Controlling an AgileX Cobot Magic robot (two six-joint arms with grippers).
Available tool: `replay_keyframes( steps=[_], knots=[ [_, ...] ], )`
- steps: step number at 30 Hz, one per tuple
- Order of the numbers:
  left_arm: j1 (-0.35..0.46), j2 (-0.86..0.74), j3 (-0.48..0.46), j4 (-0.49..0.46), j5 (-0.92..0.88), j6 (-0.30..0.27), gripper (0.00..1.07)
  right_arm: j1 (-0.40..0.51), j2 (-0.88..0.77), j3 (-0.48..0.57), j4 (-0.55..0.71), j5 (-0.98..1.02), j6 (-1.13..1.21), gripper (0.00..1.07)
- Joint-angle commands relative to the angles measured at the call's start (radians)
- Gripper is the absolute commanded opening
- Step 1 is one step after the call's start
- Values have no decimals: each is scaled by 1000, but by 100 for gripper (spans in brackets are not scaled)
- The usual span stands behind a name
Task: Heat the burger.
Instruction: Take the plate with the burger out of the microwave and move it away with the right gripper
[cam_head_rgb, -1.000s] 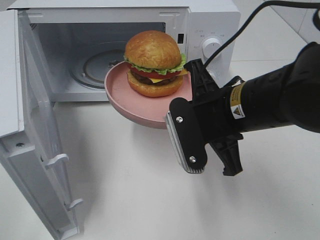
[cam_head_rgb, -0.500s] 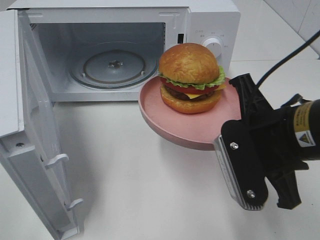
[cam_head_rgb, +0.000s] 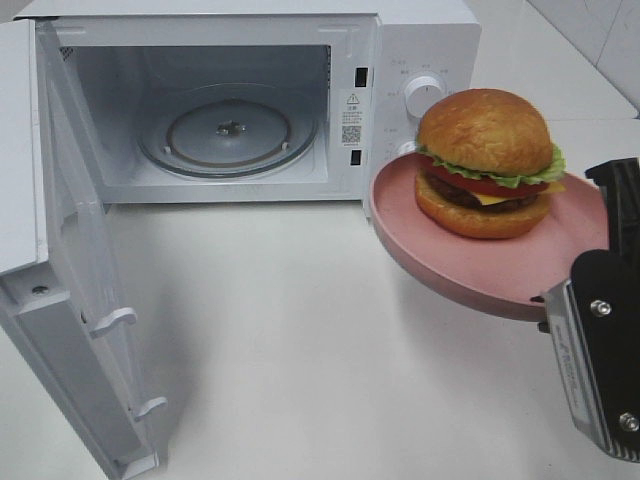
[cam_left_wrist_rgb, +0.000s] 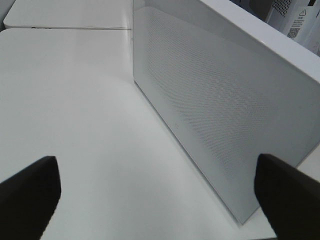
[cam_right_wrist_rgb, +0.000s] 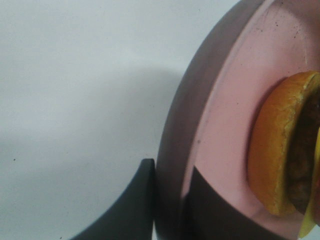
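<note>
One burger (cam_head_rgb: 484, 165) sits on the pink plate (cam_head_rgb: 470, 270), pinched by the right tool (cam_right_wrist_rgb: 167, 200) near the worktop's right edge. The left tool (cam_left_wrist_rgb: 150, 200) is wide, holding nothing. The plate is moving away from the open microwave (cam_head_rgb: 230, 130)

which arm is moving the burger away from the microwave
Right, most likely. Its gripper is shut on the rim of the pink plate carrying the burger, beside the open microwave. The left gripper is open and empty, behind the door.

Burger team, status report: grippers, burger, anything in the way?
Right gripper shut on pink plate rim. Left gripper open, empty. Burger on plate, outside microwave. Door open, nothing blocking.
</note>
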Motion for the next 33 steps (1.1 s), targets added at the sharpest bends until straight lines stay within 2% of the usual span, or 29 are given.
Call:
replay_keyframes(
  steps=[1, 12, 19, 22, 33],
  knots=[
    [4, -21, 2, -3, -2, -3, 98, -2, -49, -6, -71, -4, 69, 0],
    [4, -21, 2, -3, -2, -3, 98, -2, -97, -6, -178, 147, 305, 0],
    [4, -21, 2, -3, -2, -3, 98, -2, -93, -6, -353, 288, 547, 0],
    [4, -21, 2, -3, -2, -3, 98, -2, -86, -6, -369, 321, 595, 0],
    [4, -21, 2, -3, -2, -3, 98, -2, 90, -7, -419, 432, 939, 0]
  ],
)
